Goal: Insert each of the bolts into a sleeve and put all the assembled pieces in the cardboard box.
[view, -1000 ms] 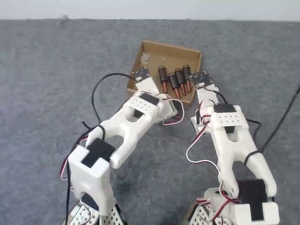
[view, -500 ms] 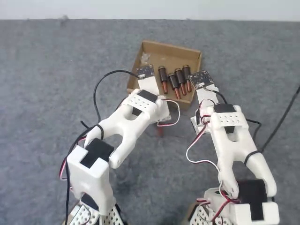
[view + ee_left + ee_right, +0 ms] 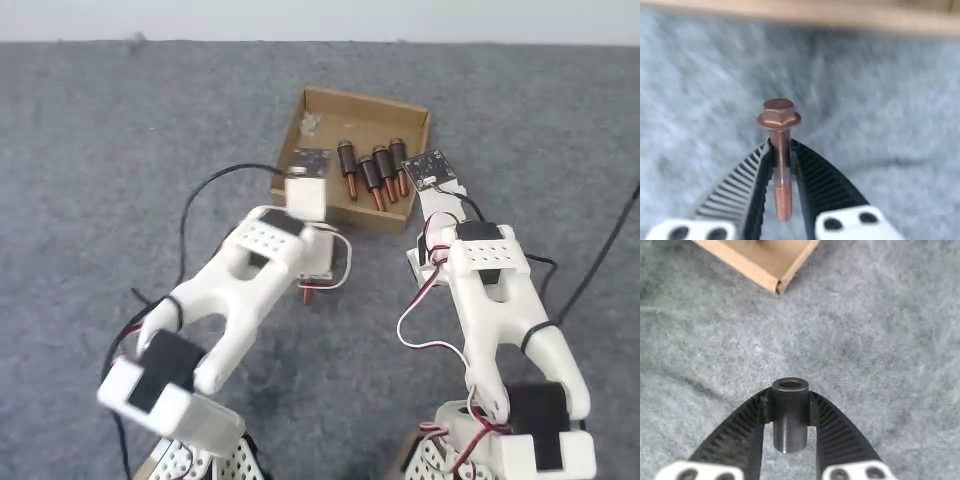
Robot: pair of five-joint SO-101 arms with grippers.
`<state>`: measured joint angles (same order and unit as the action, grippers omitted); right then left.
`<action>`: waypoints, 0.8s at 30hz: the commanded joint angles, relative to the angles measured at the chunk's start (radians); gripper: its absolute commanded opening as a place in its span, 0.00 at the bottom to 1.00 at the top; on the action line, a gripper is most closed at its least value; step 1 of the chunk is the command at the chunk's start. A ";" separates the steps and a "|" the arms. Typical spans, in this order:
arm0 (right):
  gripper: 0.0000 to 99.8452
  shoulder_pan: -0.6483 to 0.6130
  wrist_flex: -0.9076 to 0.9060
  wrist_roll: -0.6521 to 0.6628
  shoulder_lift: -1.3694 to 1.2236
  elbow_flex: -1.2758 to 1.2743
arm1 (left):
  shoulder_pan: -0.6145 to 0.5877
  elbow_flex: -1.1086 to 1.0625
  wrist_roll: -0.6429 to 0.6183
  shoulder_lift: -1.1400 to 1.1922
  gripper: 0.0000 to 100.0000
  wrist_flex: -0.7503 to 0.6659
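The grey mat (image 3: 100, 150) is covering the table. The left arm (image 3: 240, 290) and right arm (image 3: 495, 290) are standing side by side over it, just short of the cardboard box (image 3: 365, 100). The box is holding four assembled pieces (image 3: 375, 170) in a row. The right gripper (image 3: 789, 402) is clamping a dark sleeve (image 3: 790, 420) over the mat beside the box, leaving its open end clear, likely to receive a bolt. The left gripper (image 3: 780, 147) is pinching a copper bolt (image 3: 781, 170) by its shank above the mat near the box, the head jutting past the fingertips.
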<state>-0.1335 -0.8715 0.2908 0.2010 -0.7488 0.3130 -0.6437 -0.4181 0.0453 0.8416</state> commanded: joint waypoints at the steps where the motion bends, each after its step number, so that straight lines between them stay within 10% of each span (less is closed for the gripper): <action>1: 0.01 -0.021 0.012 -0.011 0.054 0.006 | -0.077 -0.067 0.015 -0.114 0.02 -0.184; 24: 0.01 -0.394 0.013 -0.382 0.352 -0.110 | -0.242 -0.093 0.015 -0.135 0.02 -0.338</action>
<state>-0.4710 -0.8715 -0.0713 0.4066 -0.8439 0.0783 -0.7434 -0.4181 -0.0299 0.5301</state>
